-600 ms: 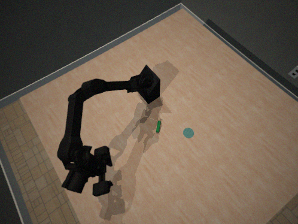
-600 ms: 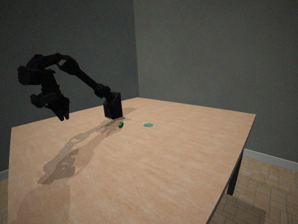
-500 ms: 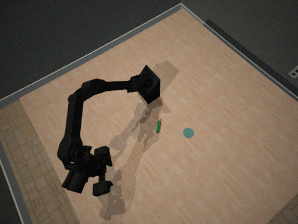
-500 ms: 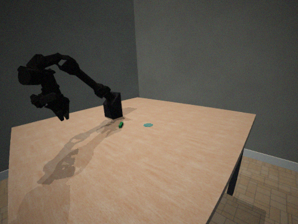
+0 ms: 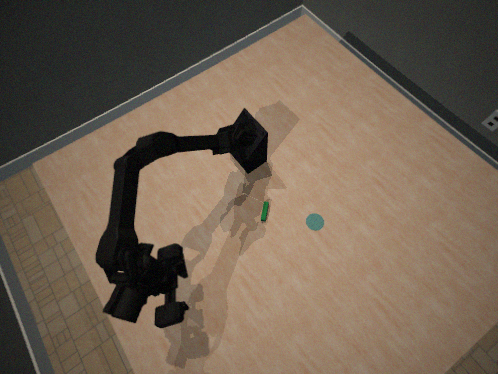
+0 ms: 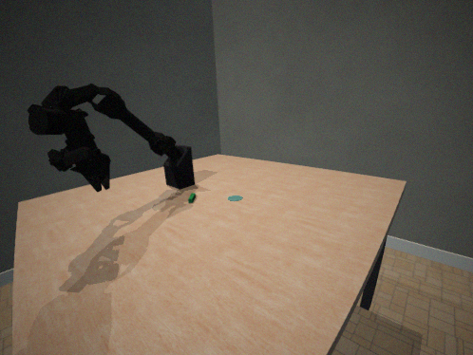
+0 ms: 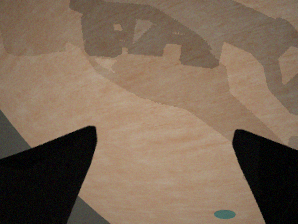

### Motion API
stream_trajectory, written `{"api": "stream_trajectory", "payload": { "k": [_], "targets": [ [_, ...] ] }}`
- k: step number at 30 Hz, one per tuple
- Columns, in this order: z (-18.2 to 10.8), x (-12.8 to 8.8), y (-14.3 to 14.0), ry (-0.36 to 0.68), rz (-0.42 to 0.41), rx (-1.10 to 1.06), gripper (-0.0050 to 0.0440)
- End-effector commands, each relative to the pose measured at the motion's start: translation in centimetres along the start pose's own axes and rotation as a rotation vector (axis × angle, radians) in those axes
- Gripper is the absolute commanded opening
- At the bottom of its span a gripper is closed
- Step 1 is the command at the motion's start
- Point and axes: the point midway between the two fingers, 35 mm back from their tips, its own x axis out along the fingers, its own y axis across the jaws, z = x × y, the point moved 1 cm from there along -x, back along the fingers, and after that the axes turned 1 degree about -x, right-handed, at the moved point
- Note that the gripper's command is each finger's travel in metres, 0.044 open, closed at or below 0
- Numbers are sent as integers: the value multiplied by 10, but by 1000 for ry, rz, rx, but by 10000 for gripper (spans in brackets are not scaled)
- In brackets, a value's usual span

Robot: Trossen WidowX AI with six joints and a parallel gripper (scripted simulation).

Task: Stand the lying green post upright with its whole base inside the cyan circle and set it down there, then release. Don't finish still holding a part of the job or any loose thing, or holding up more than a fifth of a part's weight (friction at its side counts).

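The green post [image 5: 265, 211] lies flat on the wooden table, close in front of the arm's base block [image 5: 250, 140]; it also shows in the exterior view [image 6: 192, 197]. The cyan circle [image 5: 315, 222] [image 6: 235, 197] is a short way to the post's right, apart from it, and it is empty. My gripper [image 5: 149, 309] [image 6: 100, 180] hangs high above the table, far to the left and front of the post. It is open and holds nothing. In the wrist view the two dark fingers frame the table [image 7: 160, 183], and the circle [image 7: 225, 213] shows low down. The post is out of the wrist view.
The arm's base block [image 6: 179, 166] stands on the table just behind the post. The table's far edge runs behind the base, and a grey strip of edge shows at the lower left of the wrist view. The arm's shadows fall across the wood.
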Motion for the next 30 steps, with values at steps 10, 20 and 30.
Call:
{"api": "stream_trajectory", "payload": {
  "k": [10, 20, 30],
  "targets": [
    [-97, 50, -32, 34, -153, -300, 232],
    [-170, 75, -83, 26, -258, -588, 232],
    [-232, 88, -168, -36, -353, -978, 232]
  ]
}}
